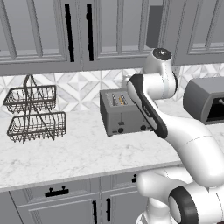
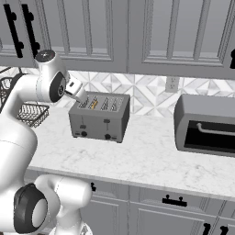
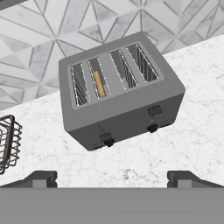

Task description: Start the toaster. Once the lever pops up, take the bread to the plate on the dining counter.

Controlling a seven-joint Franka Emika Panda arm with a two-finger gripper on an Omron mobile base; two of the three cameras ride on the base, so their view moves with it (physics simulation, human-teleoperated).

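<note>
The bread [image 3: 99,83] sits sunk in the toaster [image 3: 122,94], showing just its tan top edge; its face is hidden. In the left base view the arm covers the toaster's right end. The right edge cuts off the dark oven-like appliance [image 1: 208,100]; the wire basket rack [image 3: 8,142] is cropped at left.

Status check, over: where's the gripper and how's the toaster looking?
Gripper open, empty, hovering short of the toaster. Bread sits in second slot from left. Left lever down, right lever up, nothing blocking.
</note>
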